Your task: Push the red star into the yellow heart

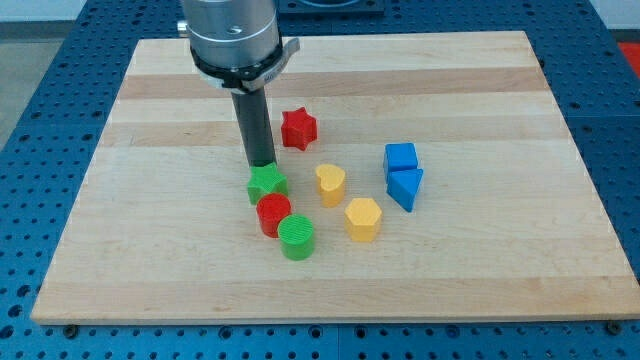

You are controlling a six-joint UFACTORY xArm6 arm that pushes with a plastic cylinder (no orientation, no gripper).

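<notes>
The wooden counter (120, 150) is carrying eight small blocks, all clustering near its middle. Working from the view's left: the rod is standing upright with the tip (262, 165) resting at the upper edge of the green star (267, 183), touching it or just short of it; contact cannot be confirmed. There are no fingers on this rig, so nothing is being held; the rod is only able to push. Below the green star, a red cylinder-like block (273, 213) is sitting against it, and a green cylinder (296, 237) is lying just below that. The red star (298, 128) is sitting just to the right of the rod and slightly toward the view's top, apart from the other blocks. The yellow heart (331, 184) is lying below it and a little to the right, near but not touching. A yellow hexagonal block (363, 219) is sitting lower right of the heart, and a blue cube (401, 158) with a blue wedge-shaped block (405, 188) beneath it are standing further right. Judgement: the red star is looking light, rigid and easy to slide, and its points are likely to make it rotate off-line; contact is best made on its upper-left side, pushing toward the heart.
</notes>
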